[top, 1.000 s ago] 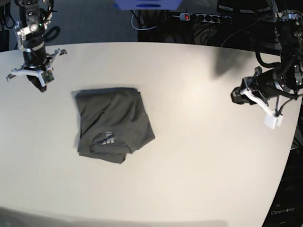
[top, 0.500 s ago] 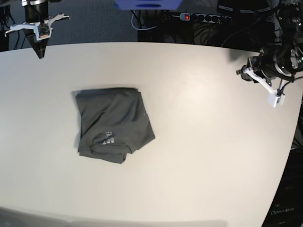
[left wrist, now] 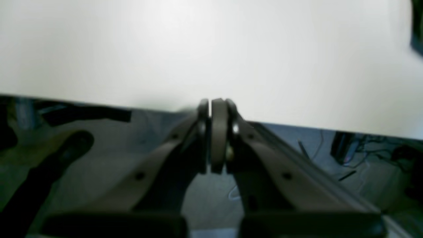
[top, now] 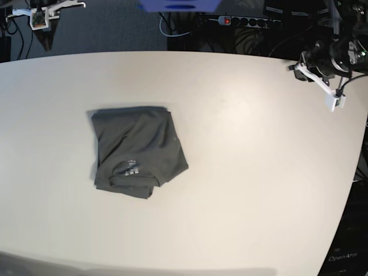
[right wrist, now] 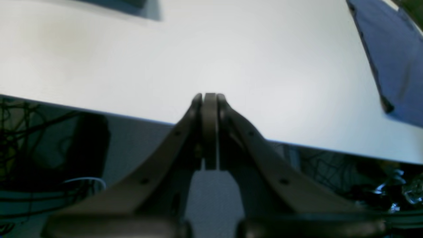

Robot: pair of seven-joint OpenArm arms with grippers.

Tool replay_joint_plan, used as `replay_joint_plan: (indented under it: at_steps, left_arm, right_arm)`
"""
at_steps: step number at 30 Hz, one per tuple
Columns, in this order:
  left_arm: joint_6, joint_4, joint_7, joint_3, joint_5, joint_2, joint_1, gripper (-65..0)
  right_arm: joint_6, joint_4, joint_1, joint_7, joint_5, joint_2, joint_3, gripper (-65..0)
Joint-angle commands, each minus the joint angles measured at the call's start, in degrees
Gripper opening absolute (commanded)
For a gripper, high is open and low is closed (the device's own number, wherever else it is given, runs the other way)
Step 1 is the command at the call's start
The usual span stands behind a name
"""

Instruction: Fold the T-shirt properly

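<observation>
T-shirt (top: 138,150), dark grey, lay folded into a compact, slightly wrinkled rectangle on the left half of the white table (top: 247,161) in the base view, with a small pale printed mark showing near its front edge. Both arms were raised at the far corners, well apart from the cloth. Left gripper (left wrist: 213,109) was clenched on nothing, jaws pressed together above the table edge. Right gripper (right wrist: 209,99) was likewise clenched and empty.
</observation>
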Motion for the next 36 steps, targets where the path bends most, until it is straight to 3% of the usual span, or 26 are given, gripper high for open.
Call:
replay_joint_plan:
  at_steps: [1, 4, 8, 19, 23, 26, 34, 36]
  left_arm:
    - [-0.25, 0.94, -0.75, -0.44, -0.18, -0.96, 0.19, -63.3]
    - [-0.25, 1.03, -2.24, -0.44, -0.18, -1.05, 0.8, -63.3]
    - [-0.25, 1.21, -4.79, 0.09, -0.18, -2.63, 3.53, -63.3]
    - [-0.25, 0.94, -6.64, 0.44, -0.09, -3.95, 10.21, -63.3]
    - [-0.25, 0.77, -6.73, 0.7, 7.03, -3.07, 12.5, -63.3]
    - [-0.78, 0.68, -6.9, 1.67, 15.03, 0.54, 13.46, -63.3]
    - [-15.55, -6.09, -9.19, 3.6, 33.66, 10.56, 12.32, -63.3]
    - [-18.89, -10.22, -12.44, 3.69, 38.59, 12.76, 11.0, -63.3]
  right_arm:
    - [-0.01, -0.21, -0.96, 1.57, 1.47, 0.1, 0.68, -64.9]
    - [2.63, -1.79, -1.05, 1.57, 2.53, 0.1, 0.95, -64.9]
    - [2.89, -4.87, -1.84, 2.63, 2.53, 0.1, 0.68, -64.9]
    - [2.89, -17.97, -4.56, 17.75, 2.44, 0.1, 0.95, -64.9]
    - [2.89, -23.24, -4.56, 22.67, 2.18, 0.1, 0.77, -64.9]
    - [2.89, -26.76, -4.21, 24.6, 2.09, 0.1, 0.59, -64.9]
    - [2.98, -36.61, -0.78, 24.6, 2.0, 1.67, 0.42, -64.9]
    - [3.07, -39.6, 0.8, 24.43, 1.12, 2.11, 0.42, -64.9]
